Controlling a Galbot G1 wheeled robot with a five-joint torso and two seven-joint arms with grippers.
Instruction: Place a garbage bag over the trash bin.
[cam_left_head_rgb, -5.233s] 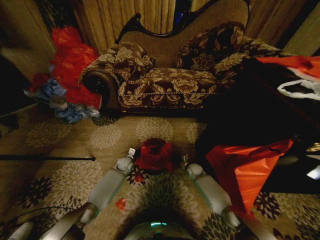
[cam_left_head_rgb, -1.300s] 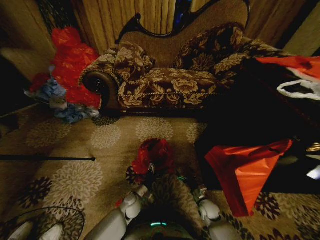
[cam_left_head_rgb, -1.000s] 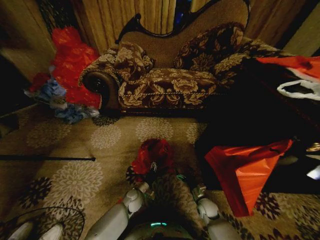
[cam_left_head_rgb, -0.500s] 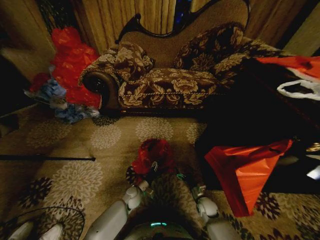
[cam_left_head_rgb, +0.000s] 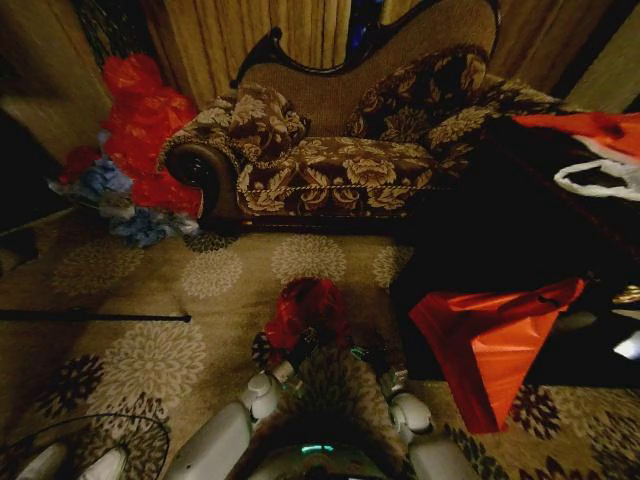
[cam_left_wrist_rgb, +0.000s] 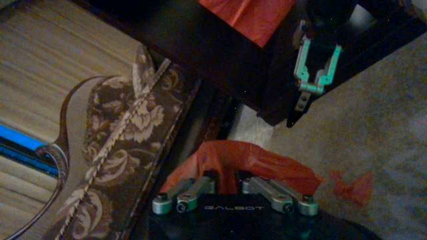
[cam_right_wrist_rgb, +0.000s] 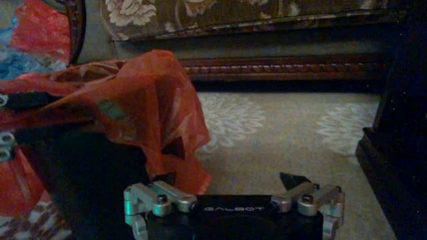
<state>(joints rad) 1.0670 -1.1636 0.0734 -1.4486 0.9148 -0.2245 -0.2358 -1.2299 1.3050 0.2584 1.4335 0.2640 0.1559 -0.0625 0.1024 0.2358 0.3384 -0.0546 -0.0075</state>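
Head view: garbage bag (cam_left_head_rgb: 308, 305) draped upright.

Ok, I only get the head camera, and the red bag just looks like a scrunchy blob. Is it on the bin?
Observer: The right wrist camera shows the red bag draped over the top of the black bin, with the bin's dark side bare below it.
Operator: Is the right gripper grabbing it?
Observer: No. The right gripper is open, with just carpet between its fingers. The bag hangs beside one finger.
Operator: And the left one?
Observer: The left wrist camera shows the left gripper pressed right up against the bag.
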